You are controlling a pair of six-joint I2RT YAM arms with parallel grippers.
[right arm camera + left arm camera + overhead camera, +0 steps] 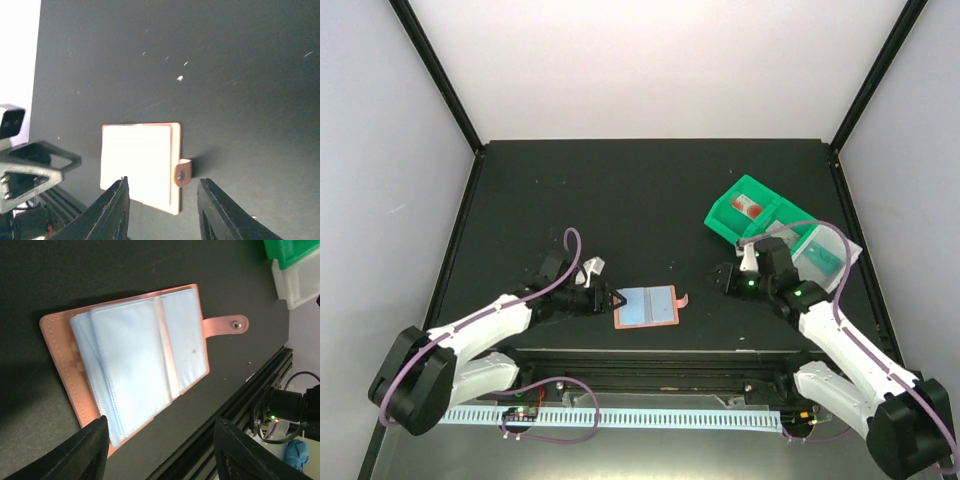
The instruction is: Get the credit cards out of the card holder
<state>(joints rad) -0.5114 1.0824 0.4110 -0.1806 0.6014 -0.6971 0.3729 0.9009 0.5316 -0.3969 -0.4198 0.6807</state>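
Observation:
The card holder lies spread open on the black table, salmon-pink, its snap tab pointing right. Pale blue stitched sleeves fill its inside; I cannot tell credit cards apart from the sleeves. My left gripper sits low at the holder's left edge, jaws apart and nothing between them. In the left wrist view one of its fingers overlaps the holder's near corner. My right gripper hovers to the right of the holder, open and empty.
A green compartment bin stands at the back right, with something red and white inside. Beside it is a clear tray holding a flat teal piece. A black rail runs along the table's near edge.

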